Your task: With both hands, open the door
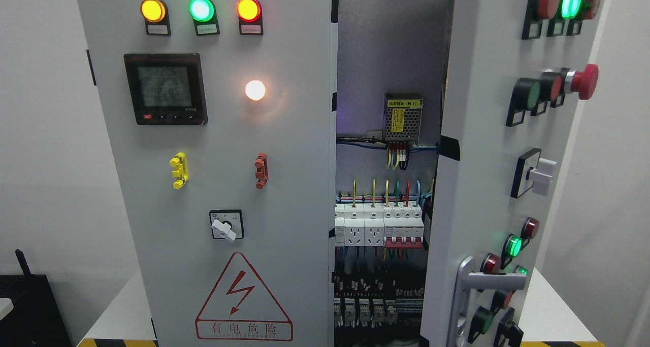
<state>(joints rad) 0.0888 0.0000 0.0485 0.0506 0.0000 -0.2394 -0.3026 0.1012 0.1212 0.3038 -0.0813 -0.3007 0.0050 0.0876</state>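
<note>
Grey steel right door (487, 184) ajar, rigid, hinged; grab smooth lever handle (469, 286) at 5 o'clock. Neither hand in view, state can't tell.

Neither arm, neither hand, nor any other part that is clearly the robot's body shows in the head view, so no colours, casing, cables, screws or markings of it can be told. The only candidate is a small pale rounded piece (4, 306) cut off by the picture's left edge low down: off-white, smooth, with a soft curved outline and no visible print or fastening. Whether it belongs to the robot cannot be told.
</note>
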